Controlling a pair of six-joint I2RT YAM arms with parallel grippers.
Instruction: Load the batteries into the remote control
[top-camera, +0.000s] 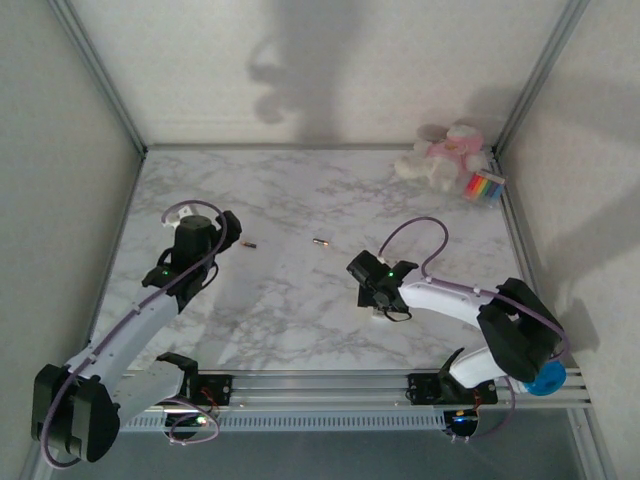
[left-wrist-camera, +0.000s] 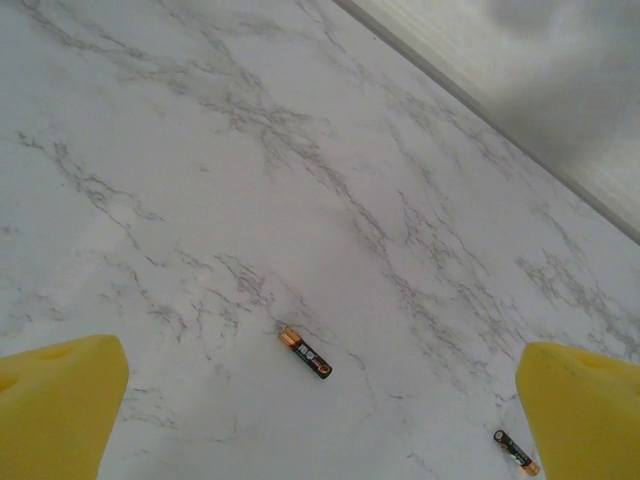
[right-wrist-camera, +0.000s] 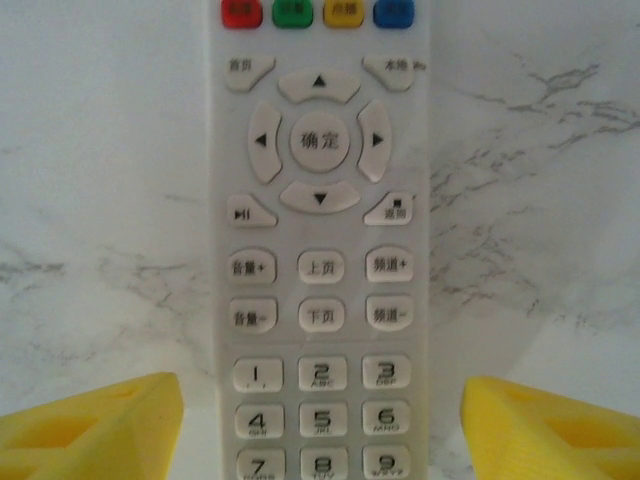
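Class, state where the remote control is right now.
In the right wrist view, the remote control sits button-side up between the yellow fingers of the open right gripper, against the marble table.

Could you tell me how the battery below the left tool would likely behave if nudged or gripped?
The battery is a small cylinder lying on its side on the smooth marble table, so a nudge would probably roll it. Its glossy casing might slip from the left tool.

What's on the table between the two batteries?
Nothing. In the top view, bare marble table runs between the battery by the left claw and the other battery; the left wrist view agrees.
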